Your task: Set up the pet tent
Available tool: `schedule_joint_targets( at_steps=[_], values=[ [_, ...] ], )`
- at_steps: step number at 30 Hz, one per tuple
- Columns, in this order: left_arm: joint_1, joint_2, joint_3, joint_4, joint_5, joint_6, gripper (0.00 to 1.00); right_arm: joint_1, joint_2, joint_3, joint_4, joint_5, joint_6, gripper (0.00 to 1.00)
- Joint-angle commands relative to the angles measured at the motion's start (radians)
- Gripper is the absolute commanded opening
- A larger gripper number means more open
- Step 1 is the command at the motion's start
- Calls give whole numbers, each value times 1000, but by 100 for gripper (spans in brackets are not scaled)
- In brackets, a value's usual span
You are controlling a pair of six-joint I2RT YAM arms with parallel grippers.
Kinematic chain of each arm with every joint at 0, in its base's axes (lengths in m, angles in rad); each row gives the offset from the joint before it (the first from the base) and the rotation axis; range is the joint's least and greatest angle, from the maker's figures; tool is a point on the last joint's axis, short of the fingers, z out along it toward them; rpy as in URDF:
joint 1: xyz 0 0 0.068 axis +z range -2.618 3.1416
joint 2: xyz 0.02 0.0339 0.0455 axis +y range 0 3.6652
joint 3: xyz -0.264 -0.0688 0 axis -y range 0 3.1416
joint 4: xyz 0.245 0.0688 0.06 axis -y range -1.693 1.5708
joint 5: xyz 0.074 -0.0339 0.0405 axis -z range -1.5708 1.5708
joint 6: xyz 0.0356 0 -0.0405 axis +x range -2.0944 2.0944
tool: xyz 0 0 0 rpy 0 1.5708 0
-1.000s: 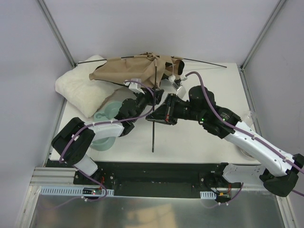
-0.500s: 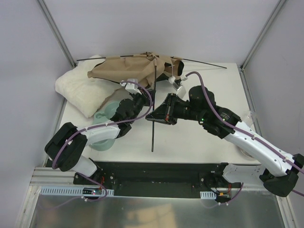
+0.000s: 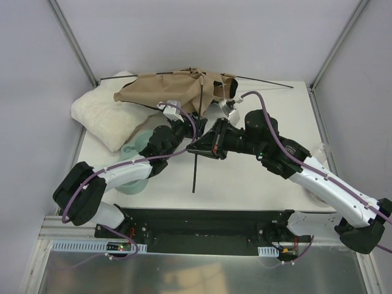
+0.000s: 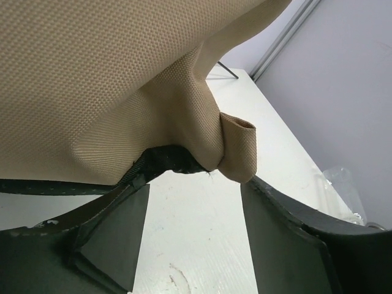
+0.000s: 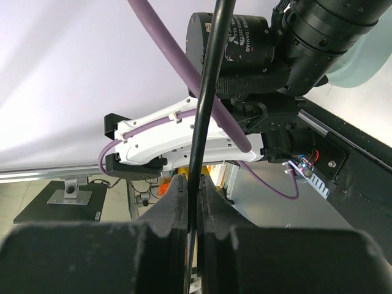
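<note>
1. Left arm had shifted slightly left beside the pet tent (image 3: 177,89), which lay slumped at the back of the table (image 3: 245,184), partly over the cushion (image 3: 101,116).
2. Left gripper (image 4: 196,199) stood apart beneath a fabric loop (image 4: 236,150), gripping nothing; the hem was probably not yet secured.
3. Right gripper (image 5: 195,196) stayed clamped on the black pole (image 5: 205,92).
4. The pole's top end vanished into fabric, so its seating was unclear.

Overhead from behind, wrist views close on tent (image 4: 92,73) and pole (image 5: 205,92)

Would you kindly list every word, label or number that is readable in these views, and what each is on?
"DAMIAO", probably, small and tilted: white print on the left arm's black motor housing, right wrist view.
Tan tent fabric: no print visible.
Nothing else is readable.
</note>
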State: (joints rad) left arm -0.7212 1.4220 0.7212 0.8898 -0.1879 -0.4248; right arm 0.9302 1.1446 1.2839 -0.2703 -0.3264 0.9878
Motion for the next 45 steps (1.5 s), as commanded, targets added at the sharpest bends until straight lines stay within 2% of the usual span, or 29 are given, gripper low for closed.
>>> schedule_joint_targets(
  at_steps=[1, 6, 10, 13, 15, 20, 26, 31, 37, 45],
  values=[
    [-7, 5, 55, 40, 47, 41, 66, -4, -11, -11, 89, 41, 17, 0],
    [-7, 35, 92, 44, 94, 75, 75, -2, -11, -20, 111, 30, 28, 0],
    [-7, 58, 124, 11, 53, 80, 74, -4, -8, -20, 118, 23, 31, 0],
    [-7, 72, 139, -12, 18, 72, 67, -4, -8, -20, 126, 15, 28, 0],
    [-7, 80, 141, -17, -5, 60, 55, -2, -6, -21, 132, 10, 31, 0],
    [-7, 78, 144, -29, -38, 61, 33, -4, -8, -23, 132, 6, 25, 0],
    [-7, 66, 133, -41, -54, 69, 20, -5, -9, -29, 132, 7, 22, 0],
    [-6, 51, 127, -43, -67, 86, 2, -4, -13, -40, 132, 9, 17, 0],
    [-6, 26, 121, -40, -51, 103, 0, -4, -25, -58, 115, 23, -3, 0],
    [-6, -60, 61, -67, -1, 101, 0, -5, -83, -75, 36, 113, -118, 0]
  ],
)
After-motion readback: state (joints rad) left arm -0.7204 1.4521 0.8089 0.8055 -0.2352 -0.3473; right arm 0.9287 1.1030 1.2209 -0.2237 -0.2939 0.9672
